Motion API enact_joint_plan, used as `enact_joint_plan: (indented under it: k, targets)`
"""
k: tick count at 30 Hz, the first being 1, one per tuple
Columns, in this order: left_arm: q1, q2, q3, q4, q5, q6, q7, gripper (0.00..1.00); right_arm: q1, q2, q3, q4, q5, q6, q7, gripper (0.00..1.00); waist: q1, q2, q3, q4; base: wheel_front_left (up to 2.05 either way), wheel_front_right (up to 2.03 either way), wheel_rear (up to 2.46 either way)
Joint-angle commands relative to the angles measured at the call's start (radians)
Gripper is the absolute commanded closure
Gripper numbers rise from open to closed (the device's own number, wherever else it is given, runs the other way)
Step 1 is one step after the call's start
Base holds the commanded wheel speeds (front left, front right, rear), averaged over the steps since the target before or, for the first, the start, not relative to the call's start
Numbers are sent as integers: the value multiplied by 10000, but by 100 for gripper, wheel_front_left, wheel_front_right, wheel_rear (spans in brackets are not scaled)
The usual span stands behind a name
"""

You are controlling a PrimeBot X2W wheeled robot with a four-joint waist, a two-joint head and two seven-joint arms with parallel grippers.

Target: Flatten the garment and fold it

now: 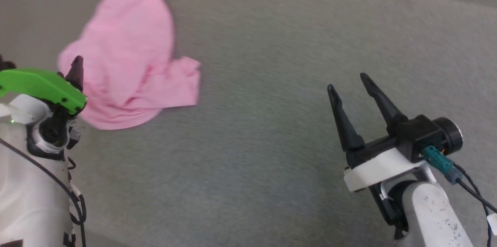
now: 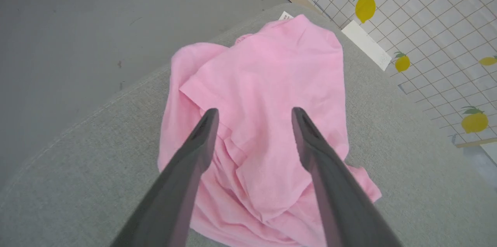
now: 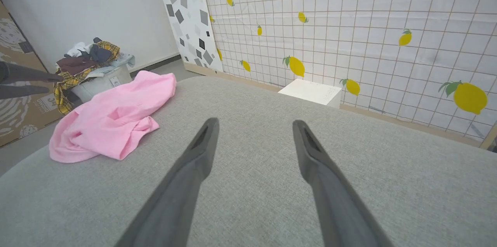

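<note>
The garment (image 1: 128, 56) lies on the padded surface (image 1: 271, 142) near its left corner, the right gripper (image 1: 346, 82) well to its right.

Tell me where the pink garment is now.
Head view: the garment lies crumpled at the far left of the grey cushion, right by the open left gripper, well apart from the right gripper.

- garment (image 1: 128, 56), upper left of head view: thin pink cloth, matt, soft, creased.
- grey surface (image 1: 271, 142) beneath it: woven cloth, matt, fine rough weave.
- right gripper (image 1: 348, 82), fingers (image 1: 382, 101): dark plastic, smooth, matt.
- green cover (image 1: 39, 84), left edge of head view: plastic, glossy.
- lemon-print wall (image 3: 369, 25), upper right of right wrist view: smooth, faint sheen.
</note>
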Motion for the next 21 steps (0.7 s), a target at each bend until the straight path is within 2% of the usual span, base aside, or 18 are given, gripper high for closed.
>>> enact_joint_plan:
  k: [1, 4, 9, 11, 12, 13, 14, 17, 21]
  targets:
    - [-167, -46, 133, 53, -252, 47, 126, 0, -188, -13, -15, 30, 13, -15, -126, 0, -2, 0, 2103, -2176, 0, 0, 0]
    - [65, 10, 134, 299, -372, 259, 651, 0, -278, -12, 34, 194, 84, -15, -269, 0, -2, 0, 2176, -2387, 0, 0, 0]
    - [715, 324, -371, 773, 50, 1071, 2010, 0, -300, -9, 113, 498, 254, -15, -462, 0, -2, 0, 1894, -2499, 0, 0, 0]
    - [962, 452, -590, 877, 171, 1262, 2581, 0, -295, -9, 129, 623, 330, -15, -543, 0, -2, 0, 1646, -2480, 0, 0, 0]
    - [1070, 485, -700, 847, 194, 1239, 2797, 11, -282, -9, 138, 693, 352, -15, -585, 0, -2, 0, 1476, -2465, 0, 0, 0]
    - [1208, 518, -796, 727, 193, 1207, 3023, 59, -249, -9, 145, 764, 405, -15, -629, 0, -2, 0, 1285, -2444, 0, 0, 0]
    - [1312, 571, -812, 621, 187, 1178, 3099, 100, -213, -8, 148, 826, 452, -15, -666, 0, -2, 0, 1102, -2424, 0, 0, 0]
    - [1557, 891, -706, 181, 377, 1032, 2557, 100, -36, -8, 155, 1091, 627, -15, -786, 0, -2, 0, 289, -2350, 0, 0, 0]
    - [1585, 1516, -684, -504, 1282, 777, 654, 100, 360, -8, 93, 1432, 881, -15, -914, 0, -2, 0, -927, -2266, 0, 0, 0]
